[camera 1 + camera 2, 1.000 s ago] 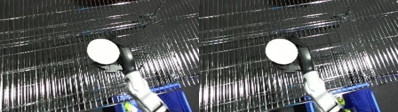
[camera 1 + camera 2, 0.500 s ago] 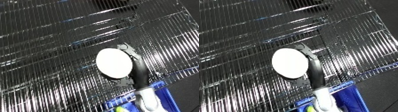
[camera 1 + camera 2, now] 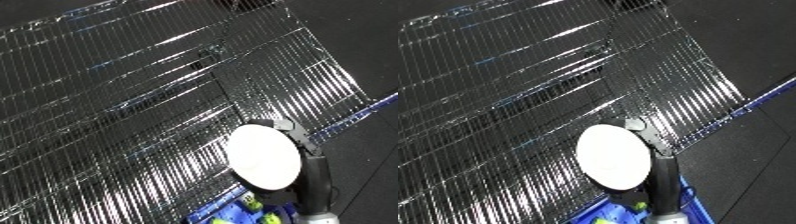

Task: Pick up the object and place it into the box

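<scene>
Though gripping the white-ended container (image 3: pixel 262 157) well enough to have it up off the wire surface (image 3: pixel 133 100), hasn't got it inside the blue bin (image 3: pixel 696 202) yet, so calling this mid-carry. Sits at about 5 o'clock in the left eye view, flat face turned toward the camera, and looks clear of the mesh rather than resting on it, though can't swear to the gap. Got the right hand (image 3: pixel 313 175) tucked behind the container and off to its 3 o'clock, fingers curled round the sides with a bit poking out near the container's 1 o'clock, so basically grasping the body below its white end. Makes sense for something cylindrical, a tub or can seen end-on: no real way under it on open wire except by the sides. Can spot the bin at 6 o'clock, just below the container, with some yellow-green bits inside, can't tell what. Probably parked right against the near edge of the rack to keep the drop short. Can see dark floor (image 3: pixel 355 40) out at 2 o'clock, past the rack's blue-trimmed edge. No sign of the left hand in either view. Next up, guessing: bring the container toward 6 o'clock over the bin opening, then uncurl. Main risk, probably: clipping the bin wall with that wide body.
</scene>
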`<state>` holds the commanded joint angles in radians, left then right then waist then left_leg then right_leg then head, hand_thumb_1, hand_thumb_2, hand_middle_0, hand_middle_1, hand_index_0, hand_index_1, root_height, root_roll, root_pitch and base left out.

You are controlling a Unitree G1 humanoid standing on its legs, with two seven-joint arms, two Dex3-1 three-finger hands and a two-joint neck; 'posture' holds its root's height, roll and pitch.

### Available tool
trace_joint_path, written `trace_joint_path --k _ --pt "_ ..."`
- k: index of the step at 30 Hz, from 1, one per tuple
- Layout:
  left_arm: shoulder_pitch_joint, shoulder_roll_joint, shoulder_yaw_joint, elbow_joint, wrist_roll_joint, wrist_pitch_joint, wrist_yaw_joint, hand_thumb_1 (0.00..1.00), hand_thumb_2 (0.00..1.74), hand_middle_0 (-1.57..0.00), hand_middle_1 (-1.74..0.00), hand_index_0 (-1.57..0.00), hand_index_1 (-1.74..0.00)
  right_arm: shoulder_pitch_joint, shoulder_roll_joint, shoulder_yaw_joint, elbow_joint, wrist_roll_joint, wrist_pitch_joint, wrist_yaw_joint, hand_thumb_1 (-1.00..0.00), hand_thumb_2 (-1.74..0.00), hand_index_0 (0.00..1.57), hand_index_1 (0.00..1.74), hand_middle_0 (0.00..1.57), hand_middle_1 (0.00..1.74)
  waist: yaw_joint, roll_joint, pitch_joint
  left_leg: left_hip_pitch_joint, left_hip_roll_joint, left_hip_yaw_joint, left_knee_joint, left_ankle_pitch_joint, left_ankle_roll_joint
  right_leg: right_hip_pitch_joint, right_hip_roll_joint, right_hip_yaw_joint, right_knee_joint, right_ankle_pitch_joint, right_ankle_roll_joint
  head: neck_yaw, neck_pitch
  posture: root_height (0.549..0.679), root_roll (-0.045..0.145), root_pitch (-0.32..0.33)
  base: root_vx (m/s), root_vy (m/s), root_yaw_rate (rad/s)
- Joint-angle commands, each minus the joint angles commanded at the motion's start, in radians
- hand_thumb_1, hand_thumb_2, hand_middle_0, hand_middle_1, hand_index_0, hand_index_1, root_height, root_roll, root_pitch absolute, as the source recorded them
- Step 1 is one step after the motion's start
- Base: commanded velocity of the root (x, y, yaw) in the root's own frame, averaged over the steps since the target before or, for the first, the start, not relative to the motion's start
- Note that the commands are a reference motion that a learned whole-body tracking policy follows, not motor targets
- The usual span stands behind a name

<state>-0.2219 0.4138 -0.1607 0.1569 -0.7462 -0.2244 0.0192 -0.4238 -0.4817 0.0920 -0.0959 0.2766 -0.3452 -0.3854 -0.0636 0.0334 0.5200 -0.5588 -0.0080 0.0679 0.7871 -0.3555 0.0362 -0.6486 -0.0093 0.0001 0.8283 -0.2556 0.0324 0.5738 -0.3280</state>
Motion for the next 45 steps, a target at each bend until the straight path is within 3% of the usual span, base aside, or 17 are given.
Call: trace_joint_path --k 6,14,22,23,24,29,39,45 --pt "0.023 -0.004 0.015 -0.016 0.004 -0.014 0.003 1.0 1.74 -1.57 -1.74 -1.57 -1.74 0.125 -0.008 -0.051 -0.017 0.015 -0.058 -0.032 -0.75 -1.3 1.18 1.3 1.18 1.3 -0.04 0.002 0.0 0.024 0.009 0.02 -0.01 -0.008 0.0036 0.018 0.0031 0.021 -0.023 0.006 0.0021 0.031 -0.008 0.632 0.062 0.122 -0.016 0.024 -0.184" --pt "0.054 -0.029 0.015 -0.022 -0.017 -0.052 0.015 1.0 1.74 -1.57 -1.74 -1.57 -1.74 0.261 -0.034 -0.11 -0.003 0.035 -0.115 -0.055 -0.75 -1.3 1.18 1.3 1.18 1.3 -0.099 0.027 0.0 0.07 0.016 0.059 -0.035 -0.012 0.0 0.036 0.0051 0.049 -0.042 -0.001 0.0007 0.099 -0.046 0.635 0.078 0.117 0.007 0.079 -0.177" --pt "0.068 -0.04 0.015 -0.02 -0.03 -0.069 0.012 1.0 1.74 -1.57 -1.74 -1.57 -1.74 0.314 -0.057 -0.136 0.027 0.064 -0.143 -0.031 -0.35 -0.61 0.55 0.61 0.55 0.61 -0.12 0.037 0.0 0.093 0.017 0.073 -0.048 -0.012 -0.0008 0.045 0.0069 0.061 -0.047 -0.006 -0.0018 0.113 -0.058 0.636 0.084 0.111 0.01 0.032 -0.056" --pt "0.068 -0.04 0.014 -0.02 -0.032 -0.071 0.012 1.0 1.74 -1.57 -1.74 -1.57 -1.74 0.32 -0.058 -0.14 0.031 0.066 -0.145 -0.025 -0.3 -0.52 0.47 0.52 0.47 0.52 -0.124 0.038 0.0 0.096 0.017 0.074 -0.048 -0.013 -0.0013 0.047 0.0064 0.062 -0.048 -0.007 -0.0021 0.122 -0.109 0.636 0.085 0.11 0.014 0.03 -0.048" --pt "0.069 -0.041 0.013 -0.018 -0.034 -0.072 0.011 1.0 1.74 -1.57 -1.74 -1.57 -1.74 0.327 -0.059 -0.145 0.039 0.07 -0.151 -0.017 -0.25 -0.44 0.39 0.44 0.39 0.44 -0.128 0.04 0.0 0.102 0.016 0.075 -0.05 -0.014 -0.0018 0.051 0.0061 0.065 -0.05 -0.008 -0.0024 0.106 -0.122 0.636 0.087 0.107 0.018 0.019 -0.043" --pt "0.064 -0.045 0.003 -0.006 -0.042 -0.077 0.006 1.0 1.74 -1.57 -1.74 -1.57 -1.74 0.342 -0.066 -0.159 0.066 0.088 -0.173 0.01 0.0 0.0 0.0 0.0 0.0 0.0 -0.141 0.053 0.0 0.135 0.008 0.078 -0.076 -0.009 -0.0043 0.071 0.0064 0.075 -0.072 -0.007 -0.0028 0.115 -0.13 0.638 0.093 0.097 0.005 0.011 -0.025" --pt "0.064 -0.061 0.0 0.014 -0.049 -0.083 0.006 1.0 1.74 -1.57 -1.74 -1.57 -1.74 0.331 -0.07 -0.153 0.085 0.079 -0.144 0.01 0.0 0.0 0.0 0.0 0.0 0.0 -0.141 0.063 0.0 0.143 0.005 0.076 -0.086 0.002 -0.0119 0.078 0.0024 0.073 -0.079 -0.007 -0.0063 0.112 -0.156 0.639 0.101 0.092 -0.006 0.0 -0.005" --pt "0.069 -0.063 -0.003 0.013 -0.057 -0.087 0.009 1.0 1.74 -1.57 -1.74 -1.57 -1.74 0.333 -0.066 -0.146 0.077 0.079 -0.144 0.034 0.0 0.0 0.0 0.0 0.0 0.0 -0.134 0.064 0.0 0.151 0.005 0.069 -0.096 0.017 -0.0172 0.089 -0.0011 0.067 -0.082 -0.01 -0.0084 0.087 -0.172 0.64 0.103 0.087 0.003 -0.013 0.025"
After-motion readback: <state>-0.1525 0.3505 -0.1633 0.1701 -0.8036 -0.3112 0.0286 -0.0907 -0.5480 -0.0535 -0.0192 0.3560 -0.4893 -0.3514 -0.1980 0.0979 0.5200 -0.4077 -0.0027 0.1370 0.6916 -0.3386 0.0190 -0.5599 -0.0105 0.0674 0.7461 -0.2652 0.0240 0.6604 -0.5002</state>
